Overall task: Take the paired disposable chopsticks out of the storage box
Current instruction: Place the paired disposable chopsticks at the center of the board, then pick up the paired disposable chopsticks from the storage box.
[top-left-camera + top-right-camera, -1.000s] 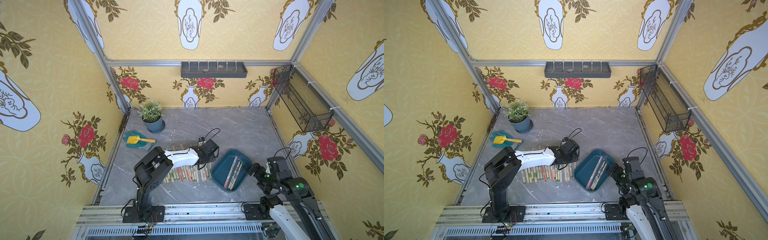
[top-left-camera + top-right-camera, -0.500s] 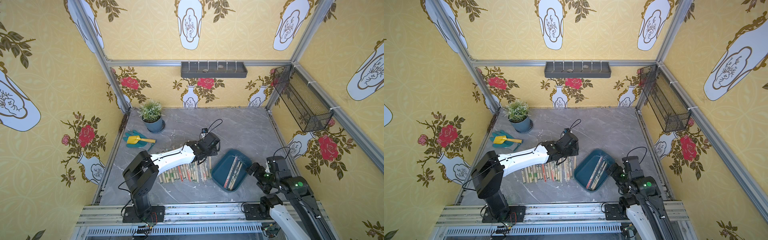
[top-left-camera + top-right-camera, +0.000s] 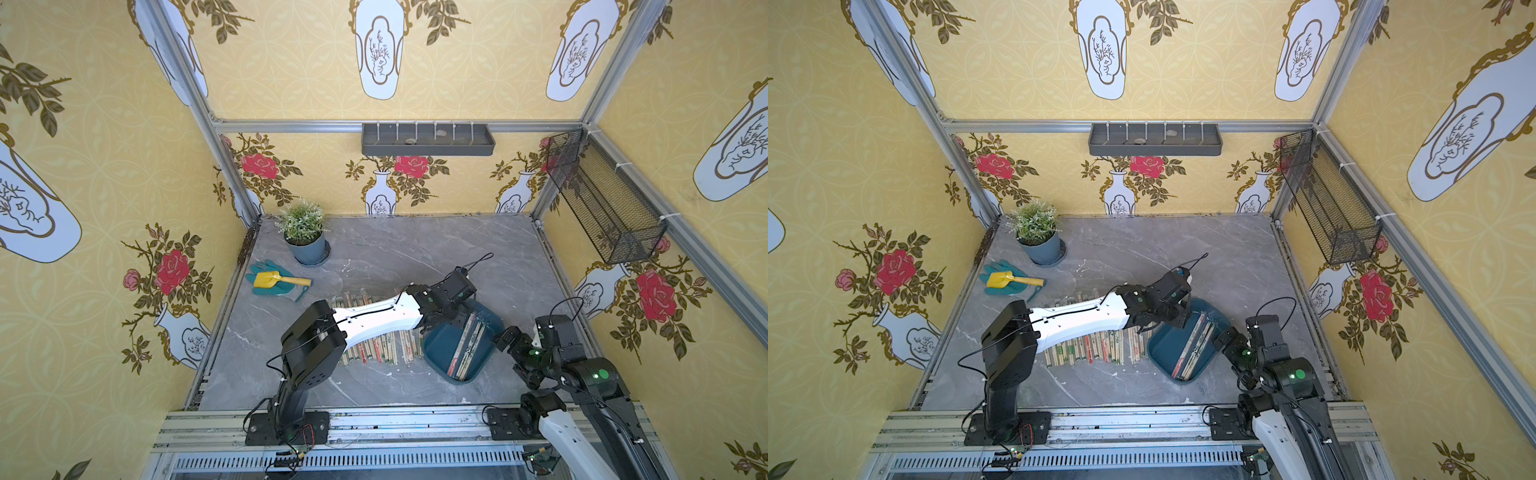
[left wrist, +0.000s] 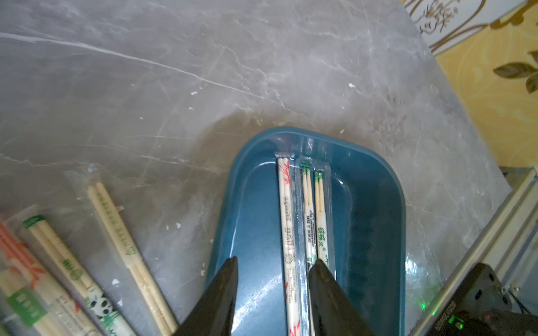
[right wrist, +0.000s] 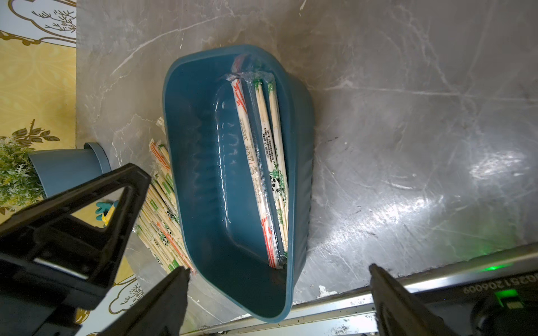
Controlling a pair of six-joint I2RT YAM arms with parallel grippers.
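Grey marble tabletop (image 3: 415, 257): potted plant (image 3: 305, 245) at 11 o'clock, teal gloves (image 3: 272, 291) at 9, a row of paired disposable chopsticks (image 3: 386, 347) around 6, the storage box (image 3: 440, 345) just beside it at 4.

Bright, even light in both top views, w/ wide-angle bend at edges; wrist views dimmer: glare on tabletop (image 5: 495, 165), chopsticks (image 4: 17, 291) blurred nr lens.
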